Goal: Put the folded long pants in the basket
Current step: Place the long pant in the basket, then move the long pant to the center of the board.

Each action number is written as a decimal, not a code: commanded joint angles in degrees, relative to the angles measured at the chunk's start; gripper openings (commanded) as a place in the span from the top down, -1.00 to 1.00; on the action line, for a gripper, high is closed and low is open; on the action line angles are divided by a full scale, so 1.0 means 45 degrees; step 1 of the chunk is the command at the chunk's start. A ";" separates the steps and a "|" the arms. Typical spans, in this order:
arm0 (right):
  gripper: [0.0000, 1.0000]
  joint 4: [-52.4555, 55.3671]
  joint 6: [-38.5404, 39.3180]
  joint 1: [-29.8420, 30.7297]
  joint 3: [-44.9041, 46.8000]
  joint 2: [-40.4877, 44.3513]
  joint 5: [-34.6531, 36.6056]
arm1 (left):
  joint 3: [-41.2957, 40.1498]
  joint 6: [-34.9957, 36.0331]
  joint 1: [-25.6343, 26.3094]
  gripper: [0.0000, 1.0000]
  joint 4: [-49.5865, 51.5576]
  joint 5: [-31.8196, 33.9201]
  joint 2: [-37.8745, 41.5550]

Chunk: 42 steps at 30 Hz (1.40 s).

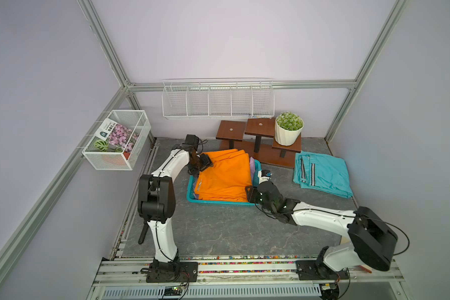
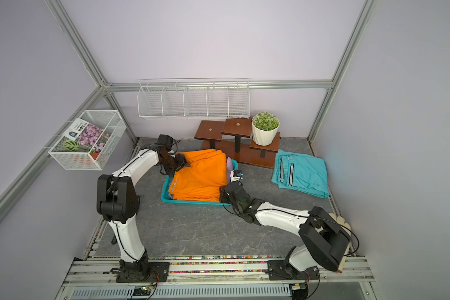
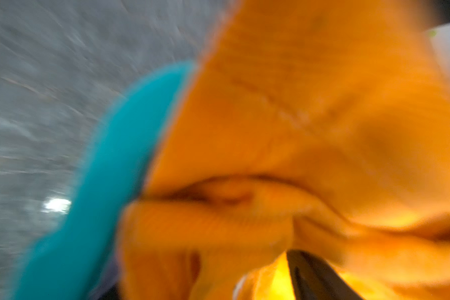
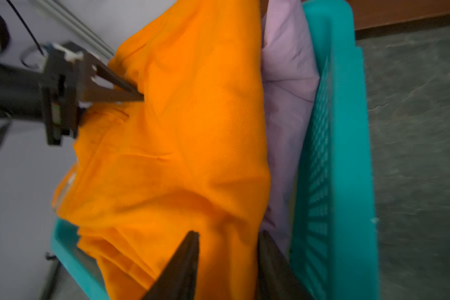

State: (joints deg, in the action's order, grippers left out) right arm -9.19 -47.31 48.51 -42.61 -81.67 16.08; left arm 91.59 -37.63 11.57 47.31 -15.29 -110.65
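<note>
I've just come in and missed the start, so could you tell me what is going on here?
Both arms are at the orange pants, which lie on top of the lilac pants in the basket. The left gripper is at their far corner. The right gripper, jaws apart, is at the opposite edge. The turquoise pants lie on the table, not yet in the basket.

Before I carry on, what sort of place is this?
Probably a lab test cell dressed as a home corner: an aluminium frame boxes in the table, and a white wire rack and potted plant serve as props.
</note>
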 commanded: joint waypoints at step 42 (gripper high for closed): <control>-0.96 1.0822 0.1566 -0.3934 0.0698 1.3770 0.6352 | 1.1984 -0.1872 0.8816 -0.74 -0.4672 0.0512 -0.9332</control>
State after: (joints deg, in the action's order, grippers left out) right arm 38.87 -41.23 31.09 -40.18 -20.93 43.53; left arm 143.24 -45.12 51.48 27.55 -11.27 -149.95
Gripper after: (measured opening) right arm 0.979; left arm 0.869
